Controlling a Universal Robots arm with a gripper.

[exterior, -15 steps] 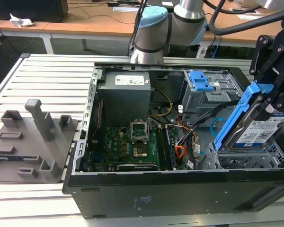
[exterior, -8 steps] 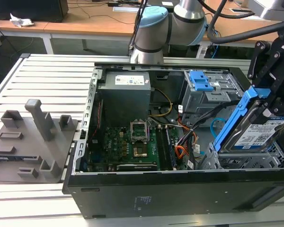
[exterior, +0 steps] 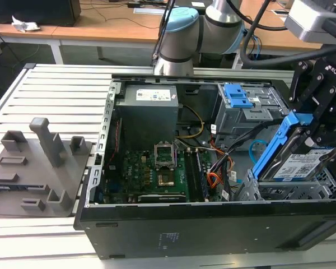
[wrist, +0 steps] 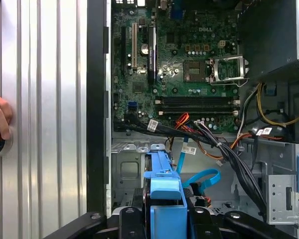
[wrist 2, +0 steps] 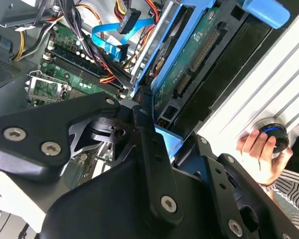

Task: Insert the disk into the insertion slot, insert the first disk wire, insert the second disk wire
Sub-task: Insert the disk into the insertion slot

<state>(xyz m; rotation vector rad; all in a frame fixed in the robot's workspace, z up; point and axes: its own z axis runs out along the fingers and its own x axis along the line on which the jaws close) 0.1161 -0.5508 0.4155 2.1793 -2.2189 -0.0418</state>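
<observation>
My gripper (exterior: 309,133) is shut on the disk (exterior: 298,162), a silver drive with a white label in a bright blue carrier. It holds the disk tilted, lower end just over the insertion slot (exterior: 280,192), the perforated silver cage at the case's front corner on the exterior view's right. In the first wrist view the blue carrier (wrist: 164,196) sits between the dark fingers, above the slot (wrist: 125,169). The second disk wire (wrist: 203,177), a thin light-blue loop, lies beside the slot, also seen as the light-blue cable (exterior: 254,148). Which cable is the first disk wire I cannot tell.
The open black case (exterior: 213,224) holds a green motherboard (exterior: 151,174), a red-orange wire bundle (wrist: 189,130) and a taller grey cage with blue tabs (exterior: 241,101). A grey fixture (exterior: 33,168) lies on the slatted table. A person's hand (wrist 2: 259,149) rests on a round knob.
</observation>
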